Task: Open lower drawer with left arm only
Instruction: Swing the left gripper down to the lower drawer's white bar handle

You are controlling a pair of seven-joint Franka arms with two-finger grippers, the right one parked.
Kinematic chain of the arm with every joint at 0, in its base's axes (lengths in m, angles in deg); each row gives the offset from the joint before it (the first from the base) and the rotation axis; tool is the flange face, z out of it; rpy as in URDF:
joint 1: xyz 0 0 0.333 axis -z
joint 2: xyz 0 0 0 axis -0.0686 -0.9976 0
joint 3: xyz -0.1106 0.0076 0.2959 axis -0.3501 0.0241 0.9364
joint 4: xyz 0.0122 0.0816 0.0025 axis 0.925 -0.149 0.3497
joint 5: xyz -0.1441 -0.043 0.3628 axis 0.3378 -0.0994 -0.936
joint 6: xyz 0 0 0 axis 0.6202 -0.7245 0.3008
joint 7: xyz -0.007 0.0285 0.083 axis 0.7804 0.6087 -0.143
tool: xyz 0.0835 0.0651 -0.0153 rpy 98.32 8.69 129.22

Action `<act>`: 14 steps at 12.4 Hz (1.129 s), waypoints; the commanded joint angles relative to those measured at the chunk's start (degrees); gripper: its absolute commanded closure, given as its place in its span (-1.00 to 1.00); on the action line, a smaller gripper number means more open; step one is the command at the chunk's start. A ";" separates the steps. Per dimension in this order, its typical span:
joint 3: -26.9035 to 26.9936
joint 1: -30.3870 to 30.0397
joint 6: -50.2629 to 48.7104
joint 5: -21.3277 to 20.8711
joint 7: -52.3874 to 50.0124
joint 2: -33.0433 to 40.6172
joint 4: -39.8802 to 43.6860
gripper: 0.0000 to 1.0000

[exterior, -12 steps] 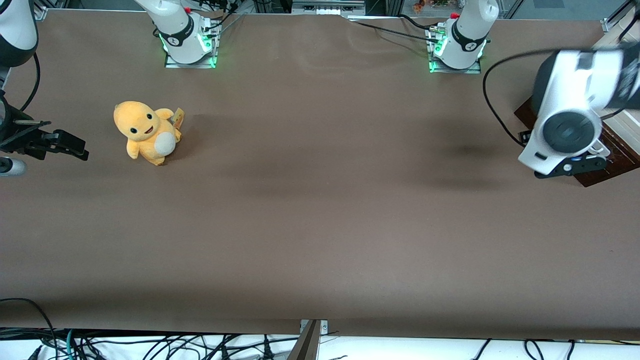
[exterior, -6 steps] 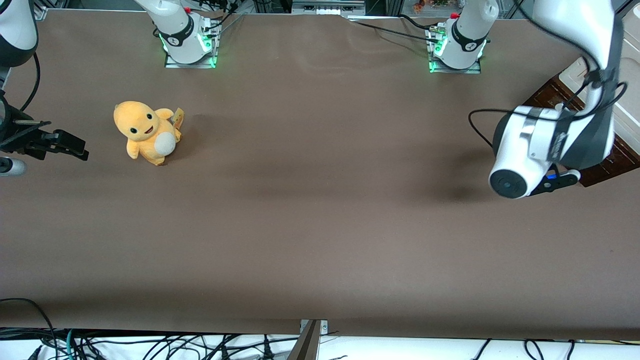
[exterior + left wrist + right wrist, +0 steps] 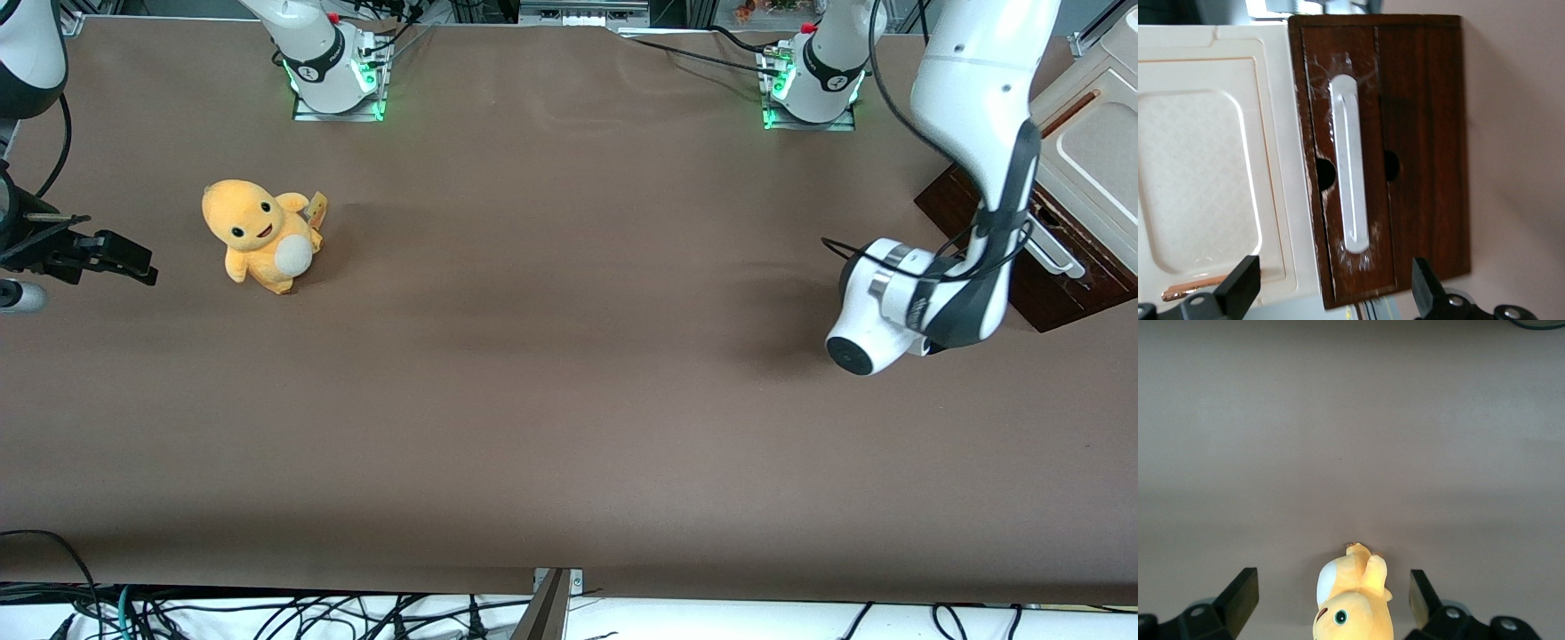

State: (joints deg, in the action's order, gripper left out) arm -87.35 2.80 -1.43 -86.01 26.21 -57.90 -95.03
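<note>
The upper drawer [image 3: 1358,87] shows its dark brown front with a whitish bar handle [image 3: 1349,163] beside the cream cabinet top [image 3: 1201,167]. My left gripper [image 3: 1331,297] is open, its black fingers [image 3: 1238,290] wide apart with nothing between them. It faces the drawer front and stands clear of the handle. In the front view the left arm [image 3: 978,133] bends down in front of the drawer [image 3: 1053,298], at the working arm's end of the table. Its white wrist [image 3: 889,311] covers the gripper, and the handle [image 3: 1058,255] shows just beside the forearm.
A yellow plush toy [image 3: 260,233] sits on the brown table [image 3: 569,356] toward the parked arm's end. Two arm bases [image 3: 336,67] [image 3: 813,76] stand farthest from the front camera. The cream cabinet top [image 3: 1098,151] rises above the drawer.
The left arm's wrist has swung off the cabinet, toward the table's middle and nearer the front camera. More of the cabinet top and the handle are uncovered.
</note>
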 commanded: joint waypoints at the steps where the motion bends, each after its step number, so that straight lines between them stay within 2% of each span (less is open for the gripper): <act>1: -0.06 -1.11 -0.23 -4.66 -4.07 -0.71 -4.73 -0.99; 4: -0.14 -3.30 2.30 -9.48 -6.28 -0.71 -9.66 -0.99; 5: -0.14 -3.66 3.45 -9.93 -6.29 -0.71 -10.81 -0.99; 9: -0.06 -6.38 5.04 -10.46 -6.29 -0.18 -12.66 -0.58; 12: -0.14 -7.79 6.53 -13.28 -7.42 0.00 -15.11 -0.56; 13: -0.14 -7.97 6.53 -13.28 -8.30 0.00 -15.38 -0.40; 14: -0.14 -8.49 6.53 -13.28 -8.39 0.00 -15.39 -0.35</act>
State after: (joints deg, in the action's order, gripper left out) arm -87.10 -5.02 4.12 -97.67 18.97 -59.86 -107.97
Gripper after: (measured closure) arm 0.260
